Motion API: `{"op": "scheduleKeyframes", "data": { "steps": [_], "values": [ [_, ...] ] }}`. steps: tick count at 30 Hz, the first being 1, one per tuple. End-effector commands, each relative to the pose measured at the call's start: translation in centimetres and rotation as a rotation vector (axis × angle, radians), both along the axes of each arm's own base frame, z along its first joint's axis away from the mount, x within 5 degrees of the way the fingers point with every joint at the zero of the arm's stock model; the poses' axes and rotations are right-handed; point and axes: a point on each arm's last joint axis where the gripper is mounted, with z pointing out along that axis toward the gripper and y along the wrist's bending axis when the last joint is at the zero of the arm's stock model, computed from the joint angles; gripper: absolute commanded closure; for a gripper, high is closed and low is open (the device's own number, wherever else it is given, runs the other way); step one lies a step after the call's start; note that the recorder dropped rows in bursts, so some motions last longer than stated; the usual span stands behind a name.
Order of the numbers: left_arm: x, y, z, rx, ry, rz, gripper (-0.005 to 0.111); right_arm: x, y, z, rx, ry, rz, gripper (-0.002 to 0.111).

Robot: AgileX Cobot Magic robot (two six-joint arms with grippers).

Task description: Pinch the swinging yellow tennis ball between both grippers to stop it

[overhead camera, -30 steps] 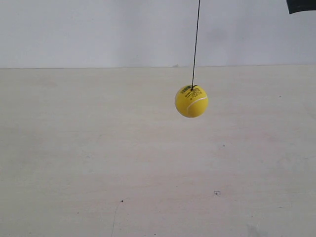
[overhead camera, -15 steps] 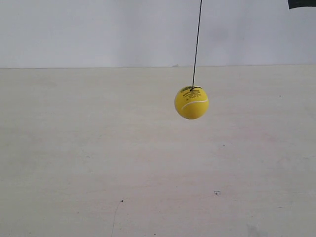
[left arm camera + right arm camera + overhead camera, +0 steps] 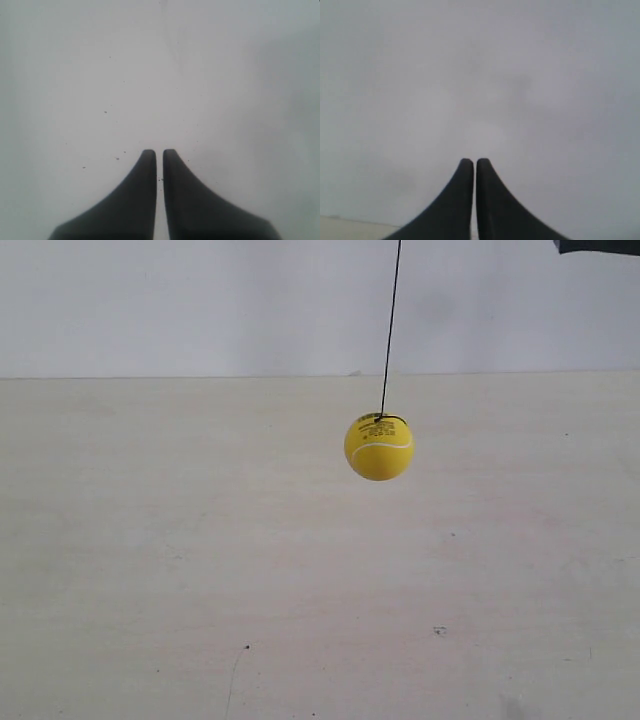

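Since half a second ago the bright, round yellow tennis ball [image 3: 379, 446] has drifted a little to the left in the exterior view. Its thin dark string [image 3: 390, 330] has gone with it and leans slightly, its top end further right than the knot. The dark shape [image 3: 598, 245] in the far upper right corner now reaches further left and shows as a thinner sliver. It may be part of an arm, but too little of it shows to tell.

The ball hangs free in the air, right of centre, above the pale tabletop [image 3: 200, 570] and in front of the line where it meets the white wall [image 3: 200, 300]. Nothing touches the ball but the string. A white seam curves across its upper half, and small black print sits near the top, just beside the knot.

The left gripper [image 3: 159, 152] has its two black pointed jaws drawn together, with only a hairline slit between them and nothing held — a pale, speckled surface lies beyond. The right gripper [image 3: 475, 161] is likewise closed on nothing, facing a blurred grey expanse. Neither wrist view shows the ball.
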Motion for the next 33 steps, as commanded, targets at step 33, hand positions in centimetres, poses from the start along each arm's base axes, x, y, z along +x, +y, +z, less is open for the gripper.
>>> {"op": "scheduleKeyframes", "data": {
  "steps": [33],
  "values": [
    [0.1,0.0,-0.3,-0.018,0.015,-0.012,0.102,-8.8,-5.7,-0.7,0.086,0.091,0.242,0.108]
  ]
}}
